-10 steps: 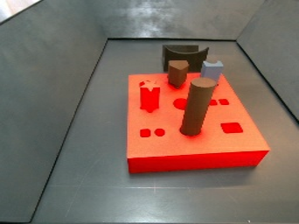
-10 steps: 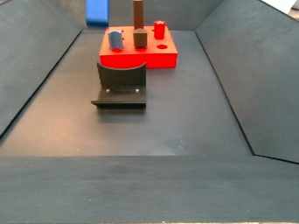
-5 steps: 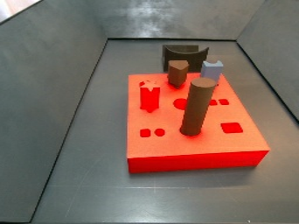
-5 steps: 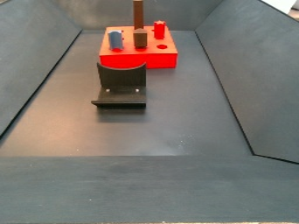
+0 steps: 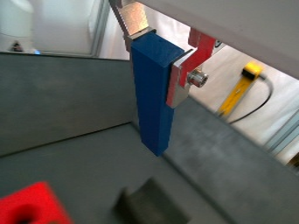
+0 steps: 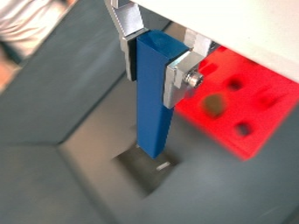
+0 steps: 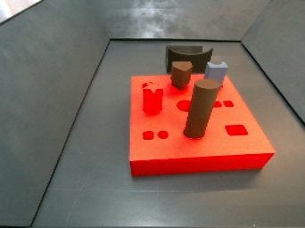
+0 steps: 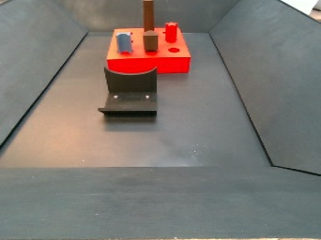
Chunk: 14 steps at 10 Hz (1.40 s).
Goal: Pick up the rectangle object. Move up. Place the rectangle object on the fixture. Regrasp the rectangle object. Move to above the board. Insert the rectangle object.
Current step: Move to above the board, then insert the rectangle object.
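The long saturated blue rectangular bar (image 5: 152, 96) is held upright, clamped near its top between the silver plates of the pincer (image 5: 160, 45), as both wrist views show. A second ago its blue end was visible at the top edge of a side view; now it is gone from both side views, so the lift is judged complete and the placing on the dark grey notched fixture (image 8: 129, 90) comes next. One bright red square board (image 7: 167, 151) is counted, with one brown cylinder, one brown prism, one pale-blue block and one fixture.
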Available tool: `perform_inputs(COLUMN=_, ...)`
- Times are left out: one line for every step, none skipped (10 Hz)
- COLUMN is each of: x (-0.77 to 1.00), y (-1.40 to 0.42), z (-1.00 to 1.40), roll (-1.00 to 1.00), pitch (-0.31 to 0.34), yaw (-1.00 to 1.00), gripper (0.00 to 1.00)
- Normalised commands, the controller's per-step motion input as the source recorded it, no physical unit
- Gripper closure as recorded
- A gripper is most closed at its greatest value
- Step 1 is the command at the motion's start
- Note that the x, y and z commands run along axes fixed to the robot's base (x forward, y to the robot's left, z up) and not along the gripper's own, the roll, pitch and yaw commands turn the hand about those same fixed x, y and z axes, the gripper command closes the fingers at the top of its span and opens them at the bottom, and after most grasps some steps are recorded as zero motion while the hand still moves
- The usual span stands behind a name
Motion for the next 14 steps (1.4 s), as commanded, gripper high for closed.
perform_inputs(x=-0.59, y=-1.0, z=-0.09, roll=-1.0, pitch=0.059, yaw=-0.2, gripper=1.0)
perform_inputs(x=-0.59, y=-1.0, z=-0.09, roll=-1.0, pitch=0.065, yaw=-0.2, gripper=1.0)
perform_inputs(x=-0.62, y=-1.0, z=-0.09, roll=-1.0, pitch=0.065, yaw=-0.19, gripper=1.0)
perform_inputs(x=-0.55, y=-0.85, z=-0.08, roll=-1.0, pitch=0.064, yaw=-0.18, gripper=1.0)
perform_inputs(x=-0.32, y=-0.43, z=-0.04, roll=-0.81, pitch=0.046, yaw=-0.13, gripper=1.0)
perform_inputs(x=-0.23, y=-0.29, z=-0.03, roll=-0.68, pitch=0.039, yaw=-0.1, gripper=1.0)
perform_inputs(x=-0.11, y=-0.13, z=-0.02, roll=-0.42, pitch=0.017, yaw=-0.05, gripper=1.0)
perform_inputs(x=-0.07, y=-0.07, z=-0.01, roll=-0.24, pitch=-0.002, yaw=-0.03, gripper=1.0)
perform_inputs(x=0.06, y=0.0, z=0.0, roll=0.0, pitch=0.0, yaw=0.05, gripper=1.0)
perform_inputs(x=0.61, y=0.0, z=0.0, roll=-0.04, pitch=0.0, yaw=0.11, gripper=1.0)
perform_inputs(x=0.98, y=-0.02, z=0.0, roll=-0.05, pitch=0.0, yaw=0.13, gripper=1.0)
perform_inputs(x=1.0, y=-0.16, z=-0.02, roll=-0.05, pitch=0.0, yaw=0.01, gripper=1.0)
perform_inputs(x=1.0, y=-0.22, z=-0.04, roll=-0.05, pitch=0.0, yaw=0.0, gripper=1.0)
perform_inputs(x=1.0, y=-0.22, z=-0.05, roll=-0.06, pitch=0.0, yaw=0.0, gripper=1.0)
